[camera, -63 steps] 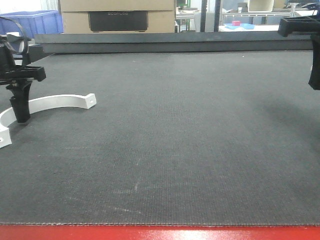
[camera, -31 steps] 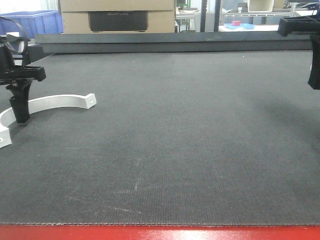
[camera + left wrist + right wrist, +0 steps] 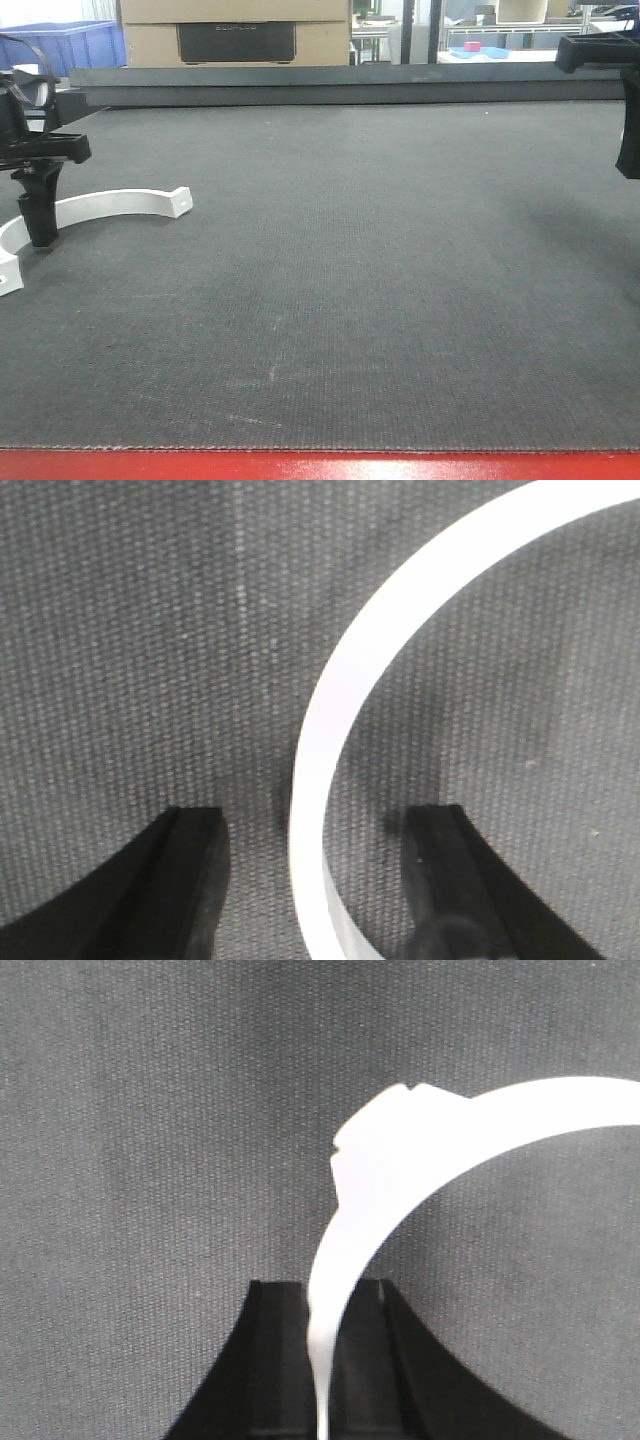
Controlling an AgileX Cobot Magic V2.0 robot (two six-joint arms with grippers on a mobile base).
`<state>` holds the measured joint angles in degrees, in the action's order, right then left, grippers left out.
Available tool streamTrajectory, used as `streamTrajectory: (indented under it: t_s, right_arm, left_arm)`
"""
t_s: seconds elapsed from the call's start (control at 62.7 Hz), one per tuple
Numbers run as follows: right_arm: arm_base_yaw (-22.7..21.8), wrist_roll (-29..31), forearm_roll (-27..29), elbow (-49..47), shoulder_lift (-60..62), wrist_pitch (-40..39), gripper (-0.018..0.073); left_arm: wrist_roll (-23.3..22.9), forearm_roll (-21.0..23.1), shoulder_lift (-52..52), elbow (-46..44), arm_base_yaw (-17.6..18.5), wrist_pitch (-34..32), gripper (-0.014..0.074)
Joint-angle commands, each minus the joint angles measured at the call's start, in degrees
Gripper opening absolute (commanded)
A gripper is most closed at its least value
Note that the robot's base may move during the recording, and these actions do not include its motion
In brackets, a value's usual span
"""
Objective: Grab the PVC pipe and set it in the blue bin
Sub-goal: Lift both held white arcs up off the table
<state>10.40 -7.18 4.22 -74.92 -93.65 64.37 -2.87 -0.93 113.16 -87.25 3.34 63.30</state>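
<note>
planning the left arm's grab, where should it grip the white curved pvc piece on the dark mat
Grip the white curved PVC piece on its thin band, clear of the thicker end tabs, coming straight down. The band stands on edge on the dark mat, so one finger goes inside the arc, one outside; the open left gripper straddles it.
</note>
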Motion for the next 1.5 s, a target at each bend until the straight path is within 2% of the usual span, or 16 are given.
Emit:
streamTrajectory:
  t_s: [0.0, 0.303, 0.399, 0.478, 0.654, 0.925, 1.196, 1.323, 1.483]
  right_arm:
    - [0.0, 0.1, -0.5, -0.4, 0.5, -0.3, -0.0158]
    - [0.0, 0.1, -0.5, -0.4, 0.5, -0.3, -0.0158]
    - [0.0, 0.1, -0.5, -0.4, 0.5, -0.3, -0.0158]
    - [0.0, 0.1, -0.5, -0.4, 0.5, -0.3, -0.0158]
    - [0.0, 0.1, -0.5, -0.4, 0.5, -0.3, -0.0158]
    - [0.0, 0.1, -0.5, -0.4, 1.1, -0.3, -0.0158]
    - [0.0, 0.1, -0.5, -0.4, 4.6, -0.9, -0.0158]
    - [0.0, 0.1, -0.5, -0.4, 6.4, -1.4, -0.0158]
    - [0.0, 0.2, -0.5, -0.4, 9.1, -3.6, -0.0159]
  left_arm:
    - [-0.4, -0.5, 0.5, -0.1, -0.3, 0.4, 0.0295]
    - [-0.4, -0.6, 0.8, -0.4, -0.3, 1.5, 0.0295]
    - [-0.4, -0.6, 0.8, -0.4, -0.3, 1.5, 0.0263]
    - [-0.4, -0.6, 0.8, -0.4, -0.3, 1.5, 0.0171]
    - [-0.4, -0.6, 0.8, -0.4, -0.3, 1.7, -0.0115]
    - [-0.4, 0.3, 0.0, -0.4, -0.3, 3.7, -0.0111]
    - [-0.8, 1.9, -7.9, -0.4, -0.3, 2.4, -0.0111]
    - [-0.8, 3.3, -13.1, -0.3, 0.2, 0.5, -0.0111]
    - [-0.8, 3.3, -18.8, 1.4, 3.0, -5.1, -0.0111]
